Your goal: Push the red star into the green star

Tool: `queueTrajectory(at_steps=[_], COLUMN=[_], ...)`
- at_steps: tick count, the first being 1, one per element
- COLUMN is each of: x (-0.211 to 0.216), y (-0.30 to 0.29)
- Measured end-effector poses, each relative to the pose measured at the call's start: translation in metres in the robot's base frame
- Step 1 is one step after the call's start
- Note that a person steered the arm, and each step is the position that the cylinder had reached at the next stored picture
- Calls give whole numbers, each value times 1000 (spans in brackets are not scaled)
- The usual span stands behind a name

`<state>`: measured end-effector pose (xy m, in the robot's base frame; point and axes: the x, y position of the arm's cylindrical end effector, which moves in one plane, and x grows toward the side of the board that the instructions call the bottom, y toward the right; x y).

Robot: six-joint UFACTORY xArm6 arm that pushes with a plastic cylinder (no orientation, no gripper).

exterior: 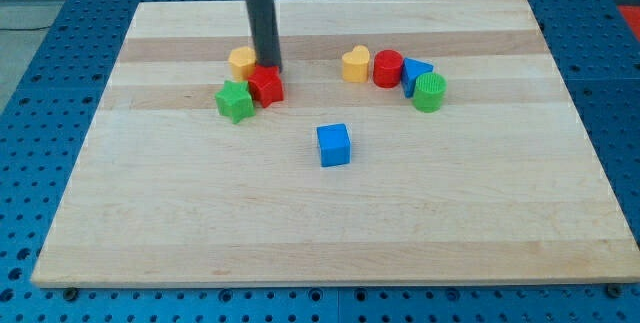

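1. Nearest, a blue cube [334, 145] sits alone on the desk [200, 223], below and right of the green star [235, 100].
2. The red star [266, 85] touches the green star's right side, so the push looks about finished.
3. My tip [268, 67] stands upright just behind the red star, beside a yellow block [242, 60]; I carry no gripper.
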<state>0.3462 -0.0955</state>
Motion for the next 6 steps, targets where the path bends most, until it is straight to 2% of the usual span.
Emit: queueTrajectory(at_steps=[1,2,3,4,5,6], x=[16,18,18,39,90,102], y=[-21,3,88,124,128,184])
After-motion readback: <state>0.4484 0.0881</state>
